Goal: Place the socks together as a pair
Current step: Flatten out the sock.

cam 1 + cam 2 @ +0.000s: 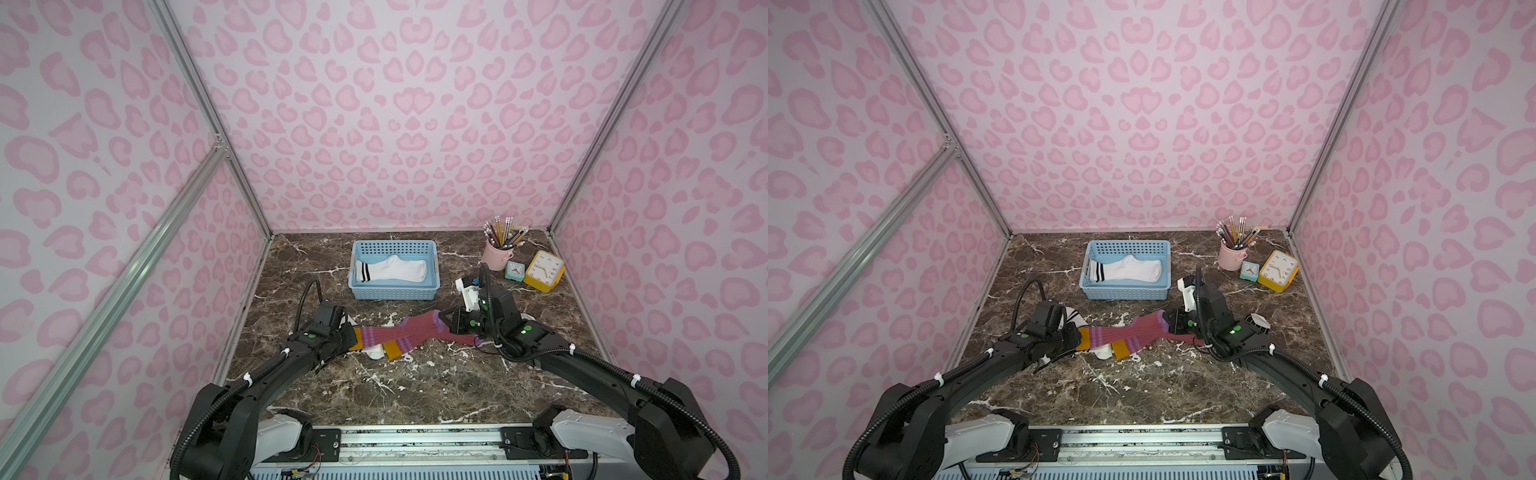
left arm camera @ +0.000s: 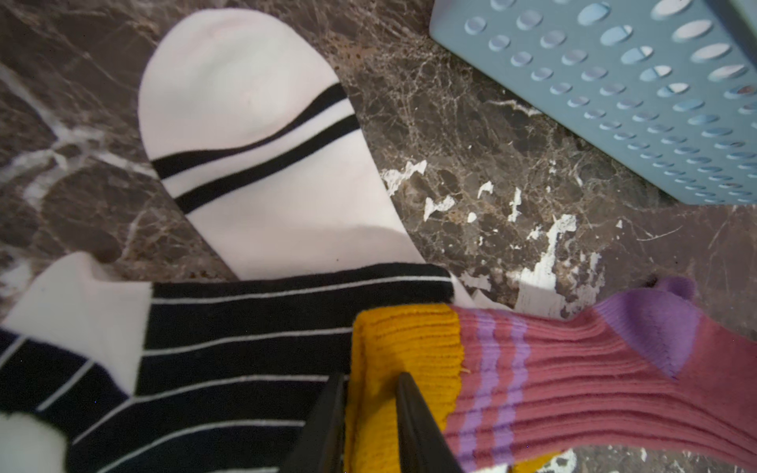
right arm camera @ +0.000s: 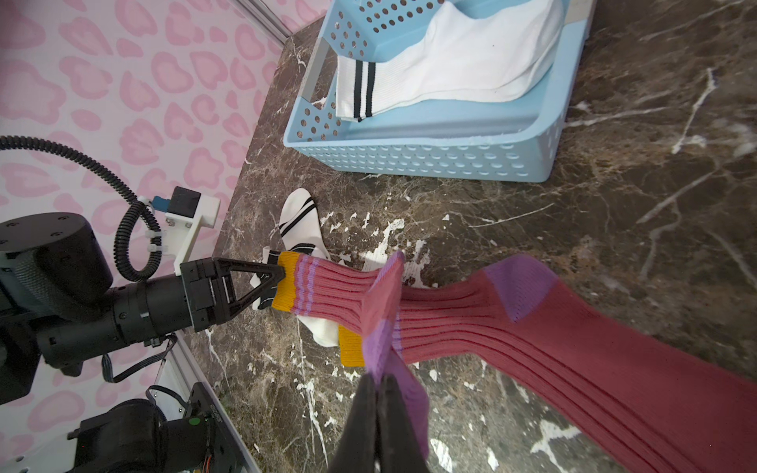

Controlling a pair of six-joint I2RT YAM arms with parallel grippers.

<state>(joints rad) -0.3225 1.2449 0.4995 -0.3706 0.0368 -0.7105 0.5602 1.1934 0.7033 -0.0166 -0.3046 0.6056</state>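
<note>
A maroon ribbed sock [image 1: 399,328] [image 3: 336,290] extends between both arms. My left gripper [image 1: 353,332] [image 2: 372,379] [image 3: 280,275] is closing on its mustard cuff [image 2: 405,340]. My right gripper [image 1: 446,320] [image 3: 379,379] is shut on its purple toe [image 3: 381,348]. A second maroon sock [image 3: 573,360] [image 1: 453,337] lies flat beneath it, with its mustard cuff [image 1: 392,350] towards the left arm. Under the left gripper lie a white sock with two black bands [image 2: 254,143] and a black sock with thin white stripes [image 2: 245,348]. Another white banded sock [image 1: 395,268] rests in the blue basket [image 1: 395,293].
At the back right stand a pink cup of pencils [image 1: 496,255], a small teal clock [image 1: 514,271] and a yellow clock [image 1: 543,270]. Pink patterned walls close in the marble table [image 1: 374,395] on three sides. The blue basket sits just behind the socks.
</note>
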